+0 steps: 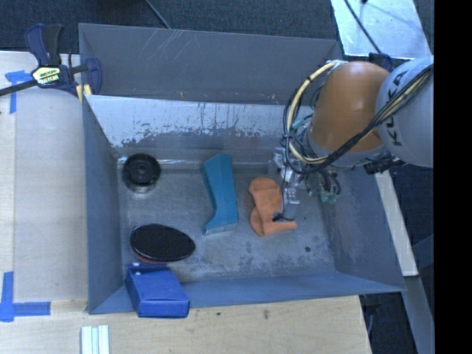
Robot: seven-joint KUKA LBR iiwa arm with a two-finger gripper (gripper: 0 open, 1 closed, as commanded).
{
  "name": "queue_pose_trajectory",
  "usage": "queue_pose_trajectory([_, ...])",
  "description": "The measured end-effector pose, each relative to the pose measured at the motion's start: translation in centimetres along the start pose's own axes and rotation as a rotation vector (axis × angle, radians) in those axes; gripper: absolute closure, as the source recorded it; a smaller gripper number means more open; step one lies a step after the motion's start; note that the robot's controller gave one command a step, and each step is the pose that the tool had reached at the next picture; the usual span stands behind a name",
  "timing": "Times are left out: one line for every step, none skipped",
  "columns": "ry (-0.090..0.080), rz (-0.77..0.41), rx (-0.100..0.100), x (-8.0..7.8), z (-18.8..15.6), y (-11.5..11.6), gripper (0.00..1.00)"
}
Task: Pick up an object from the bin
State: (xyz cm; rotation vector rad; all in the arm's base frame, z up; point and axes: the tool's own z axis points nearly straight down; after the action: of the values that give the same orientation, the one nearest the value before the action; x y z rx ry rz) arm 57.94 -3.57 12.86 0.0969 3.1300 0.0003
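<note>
Grasp step. Tool (285, 212) low against crumpled orange soft-looking lump (263, 206) near right wall of grey metal bin (221, 80); clenched or released, cannot tell. Next: secure grip, lift vertically.

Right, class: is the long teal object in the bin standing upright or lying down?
Lying down: the teal object stretches lengthwise along the bin floor, left of the orange lump.

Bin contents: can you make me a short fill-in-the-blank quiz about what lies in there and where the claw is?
1. The gripper is down at the ____ lumpy thing.
2. The round knob and the oval disc are both ____.
3. The long teal block lies on the lumpy thing's ____ in the view.
Missing words: orange; black; left.
</note>
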Motion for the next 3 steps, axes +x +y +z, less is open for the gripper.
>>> queue_pose_trajectory([0.007, -0.029, 0.0, 0.9, 4.5, 0.3, 1.0])
queue_pose_trajectory([0.007, -0.029, 0.001, 0.9, 4.5, 0.3, 1.0])
queue_pose_trajectory([0.007, -0.071, 0.002, 0.9, 5.6, -5.9, 1.0])
